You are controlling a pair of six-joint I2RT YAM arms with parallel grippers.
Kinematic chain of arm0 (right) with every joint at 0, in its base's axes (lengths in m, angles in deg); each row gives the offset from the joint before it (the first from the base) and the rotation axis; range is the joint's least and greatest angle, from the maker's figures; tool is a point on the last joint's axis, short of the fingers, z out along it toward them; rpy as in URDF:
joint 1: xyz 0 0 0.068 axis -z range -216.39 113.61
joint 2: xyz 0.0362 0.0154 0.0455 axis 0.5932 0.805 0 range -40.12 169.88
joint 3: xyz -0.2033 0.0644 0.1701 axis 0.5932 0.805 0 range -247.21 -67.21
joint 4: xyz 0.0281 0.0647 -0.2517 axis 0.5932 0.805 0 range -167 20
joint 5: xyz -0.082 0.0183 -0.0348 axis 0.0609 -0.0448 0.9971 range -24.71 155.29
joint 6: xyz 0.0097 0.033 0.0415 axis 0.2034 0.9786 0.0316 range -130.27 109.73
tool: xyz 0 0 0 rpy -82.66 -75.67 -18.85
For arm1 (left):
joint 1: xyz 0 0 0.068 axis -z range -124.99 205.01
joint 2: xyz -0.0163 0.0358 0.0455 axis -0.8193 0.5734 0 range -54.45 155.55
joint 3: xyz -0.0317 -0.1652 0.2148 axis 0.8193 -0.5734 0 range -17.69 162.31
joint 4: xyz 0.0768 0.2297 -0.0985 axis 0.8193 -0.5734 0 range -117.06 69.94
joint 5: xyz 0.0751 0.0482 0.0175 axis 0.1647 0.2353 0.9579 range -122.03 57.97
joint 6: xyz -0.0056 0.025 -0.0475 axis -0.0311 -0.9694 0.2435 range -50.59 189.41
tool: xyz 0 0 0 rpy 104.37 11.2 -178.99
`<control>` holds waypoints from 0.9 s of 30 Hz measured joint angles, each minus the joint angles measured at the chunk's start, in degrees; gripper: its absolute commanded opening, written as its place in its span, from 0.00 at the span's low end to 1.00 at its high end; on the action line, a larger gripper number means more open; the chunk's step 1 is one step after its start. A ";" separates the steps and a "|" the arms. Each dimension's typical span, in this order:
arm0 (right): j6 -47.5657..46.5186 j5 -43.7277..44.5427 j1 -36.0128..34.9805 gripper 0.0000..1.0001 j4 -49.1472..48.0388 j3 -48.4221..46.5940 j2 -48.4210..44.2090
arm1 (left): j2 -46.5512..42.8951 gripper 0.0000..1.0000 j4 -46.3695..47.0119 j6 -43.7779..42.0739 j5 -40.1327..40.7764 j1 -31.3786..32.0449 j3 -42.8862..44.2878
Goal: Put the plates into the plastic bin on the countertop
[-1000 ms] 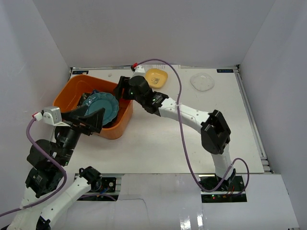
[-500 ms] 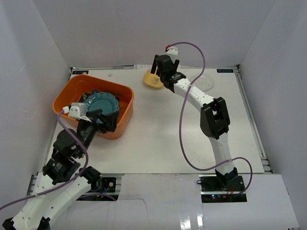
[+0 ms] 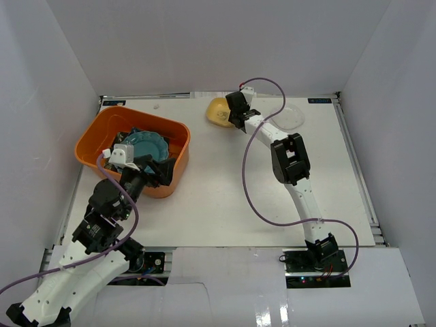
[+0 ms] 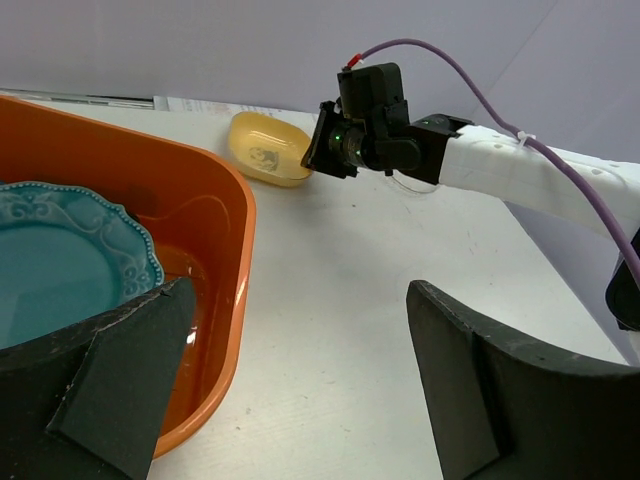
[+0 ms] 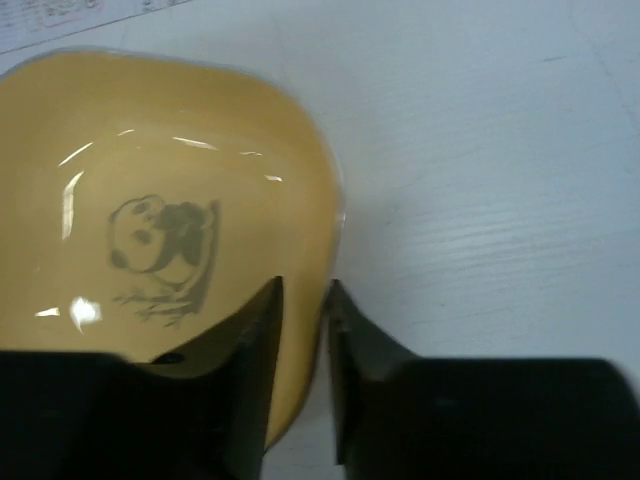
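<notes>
The small yellow square plate, printed with a panda, lies on the countertop at the back. My right gripper is shut on its right rim, one finger inside the dish and one outside. The orange plastic bin stands at the left. In it a teal scalloped plate lies on top of darker dishes. My left gripper hangs open over the bin's near right wall, holding nothing.
A clear round plate lies at the back right, just beyond the right arm. White walls close in the table on three sides. The purple cable loops over the middle of the table.
The right arm swung from the bin to the yellow plate, and its jaws closed on the rim. The left arm moved to the right and lower, still open.
</notes>
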 measured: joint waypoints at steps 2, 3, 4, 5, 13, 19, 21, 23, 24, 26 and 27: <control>0.98 -0.24 0.00 0.08 -0.81 0.55 -0.07 | 0.00 0.98 0.39 -0.33 0.02 -0.02 -0.20; 1.29 -0.24 0.02 0.08 -1.97 1.09 -0.22 | 0.00 0.98 0.52 -0.42 0.02 -0.02 -0.31; 2.10 -0.28 0.04 0.08 -3.48 2.38 -0.72 | 0.00 0.98 0.61 -0.57 0.07 -0.04 -0.39; 2.56 -0.31 0.04 0.08 -4.85 4.20 -1.62 | 0.04 0.98 0.63 -0.68 0.07 -0.09 -0.44; -0.66 -0.09 -0.81 0.08 -14.27 28.87 -22.80 | -1.88 0.98 1.09 -0.96 0.24 -0.63 -0.70; -5.62 -1.16 -6.54 0.08 -20.72 33.14 -40.83 | -3.96 0.98 2.03 -0.22 -0.22 -1.31 -0.57; -6.86 -2.38 -10.23 0.08 -22.05 31.69 -43.74 | -4.83 0.98 2.05 -0.04 -0.24 -1.31 -0.24; -7.74 -3.37 -13.46 0.08 -22.67 29.55 -44.15 | -5.88 0.98 2.03 0.07 -0.22 -1.31 0.44; -8.15 -4.17 -15.32 0.08 -22.64 28.35 -43.67 | -6.38 0.98 2.08 0.09 -0.22 -1.31 0.94; -8.61 -5.35 -18.29 0.08 -22.10 26.27 -41.94 | -7.21 0.98 2.16 0.07 -0.20 -1.31 2.01; -8.90 -5.92 -19.74 0.08 -21.35 24.65 -40.37 | -7.67 0.98 2.27 0.04 -0.15 -1.31 2.60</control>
